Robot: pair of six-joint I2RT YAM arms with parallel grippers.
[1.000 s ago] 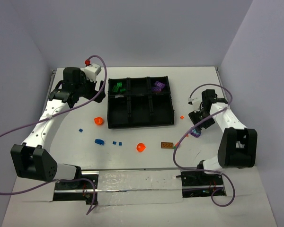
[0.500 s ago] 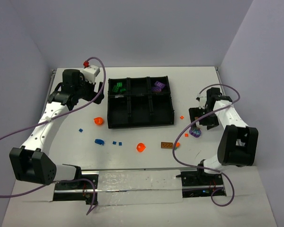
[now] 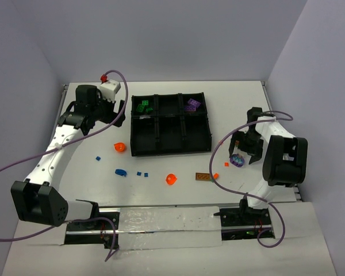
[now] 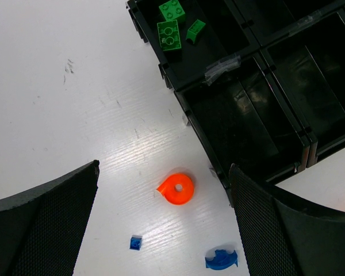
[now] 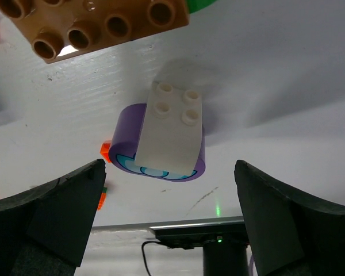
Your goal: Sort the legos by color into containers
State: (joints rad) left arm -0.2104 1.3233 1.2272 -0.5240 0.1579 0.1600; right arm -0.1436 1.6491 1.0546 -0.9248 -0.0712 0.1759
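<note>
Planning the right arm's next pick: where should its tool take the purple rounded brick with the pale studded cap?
Likely from above: right tool across the side faces of the pale studded cap; the purple rounded brick curves and could slip.

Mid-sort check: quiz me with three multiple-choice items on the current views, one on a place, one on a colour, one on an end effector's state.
1. The green legos lie in the tray's: A) far-left compartment; B) near-middle compartment; C) near-right compartment.
2. The round piece under the left end effector is: A) blue; B) orange; C) green.
3. The right end effector is: A) shut, empty; B) out of view; C) open above the purple piece.
A: they sit in that far corner cell. B: the left wrist view shows it orange. C: its jaws stand wide, clear of the piece.
</note>
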